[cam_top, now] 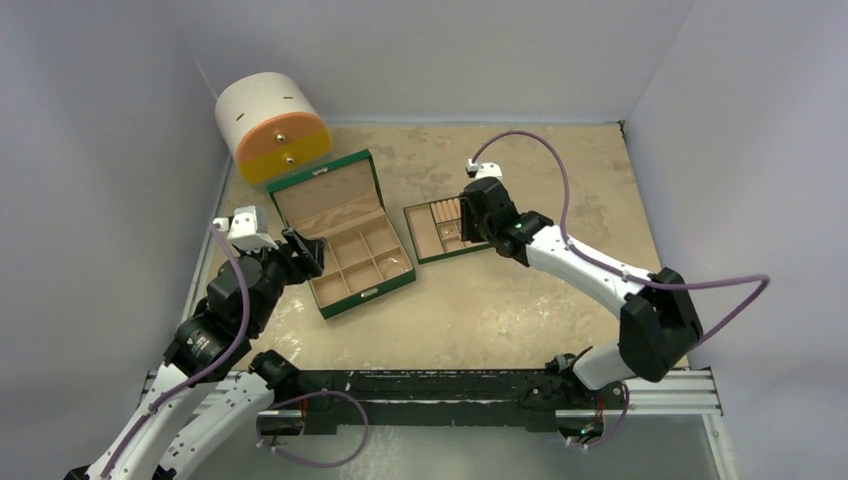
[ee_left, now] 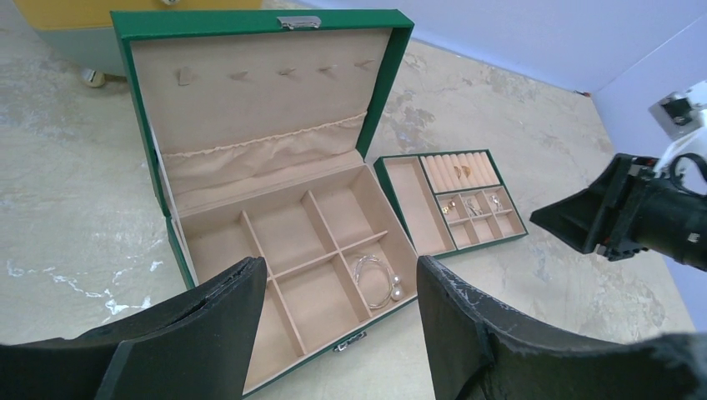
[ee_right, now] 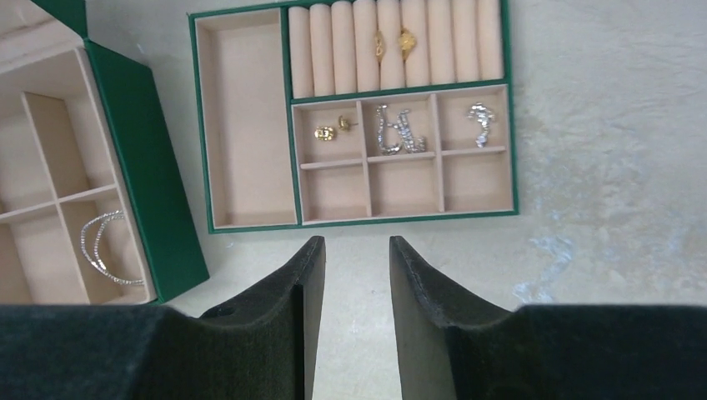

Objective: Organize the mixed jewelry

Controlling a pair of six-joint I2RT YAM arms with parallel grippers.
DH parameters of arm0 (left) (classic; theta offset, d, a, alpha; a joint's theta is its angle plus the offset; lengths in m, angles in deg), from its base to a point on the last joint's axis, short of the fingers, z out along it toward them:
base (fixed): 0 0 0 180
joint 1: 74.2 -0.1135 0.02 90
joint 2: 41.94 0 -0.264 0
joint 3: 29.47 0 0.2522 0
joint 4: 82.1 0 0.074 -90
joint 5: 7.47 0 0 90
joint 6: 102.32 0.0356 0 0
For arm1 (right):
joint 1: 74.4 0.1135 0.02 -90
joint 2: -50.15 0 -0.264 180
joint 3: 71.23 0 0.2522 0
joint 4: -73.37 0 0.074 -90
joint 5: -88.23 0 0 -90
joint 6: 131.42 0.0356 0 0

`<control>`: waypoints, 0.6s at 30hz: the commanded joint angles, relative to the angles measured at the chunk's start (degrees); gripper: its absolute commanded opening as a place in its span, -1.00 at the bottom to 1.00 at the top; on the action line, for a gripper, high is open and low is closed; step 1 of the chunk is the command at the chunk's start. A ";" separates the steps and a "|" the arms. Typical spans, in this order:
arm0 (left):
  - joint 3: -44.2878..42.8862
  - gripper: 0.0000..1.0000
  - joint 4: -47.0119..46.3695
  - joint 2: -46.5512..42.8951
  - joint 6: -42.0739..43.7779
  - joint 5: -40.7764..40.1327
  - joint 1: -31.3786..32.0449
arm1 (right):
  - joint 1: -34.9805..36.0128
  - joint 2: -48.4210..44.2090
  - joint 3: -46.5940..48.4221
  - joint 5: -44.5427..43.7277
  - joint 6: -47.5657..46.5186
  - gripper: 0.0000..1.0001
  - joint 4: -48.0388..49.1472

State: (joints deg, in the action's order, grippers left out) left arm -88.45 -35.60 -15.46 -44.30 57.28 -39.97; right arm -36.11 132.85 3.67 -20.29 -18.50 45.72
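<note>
1. The left gripper (ee_left: 340, 265) and the right gripper (ee_right: 357, 246) both have their fingers apart and hold nothing.
2. Two gold rings (ee_right: 392, 43) sit in the ring rolls at the far side of the insert tray (ee_right: 242, 125). Gold studs (ee_right: 333, 127) and silvery earrings (ee_right: 398, 129) lie in cells just nearer.
3. The silvery wire hoop (ee_left: 377, 279) lies in the near-right compartment of the green box (ee_left: 250, 83).
4. All are probably featherlight, hard and slippery, and the hoop is likely springy. A fingertip pinch across the band or wire looks best.
</note>
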 commanded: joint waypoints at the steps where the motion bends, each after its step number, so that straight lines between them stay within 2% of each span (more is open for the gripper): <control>1: -1.41 0.32 -1.35 0.24 -0.18 0.47 -0.82 | -0.57 4.76 1.54 3.79 0.28 -0.27 5.41; 18: -1.48 0.32 -1.60 1.35 0.39 1.19 -2.42 | -0.69 23.70 14.76 6.43 -1.62 -0.29 7.67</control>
State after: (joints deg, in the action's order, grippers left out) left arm -88.45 -35.60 -14.87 -44.26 57.67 -41.50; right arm -36.55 154.25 14.03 -14.00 -18.63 51.67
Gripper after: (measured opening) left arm 0.658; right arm 0.356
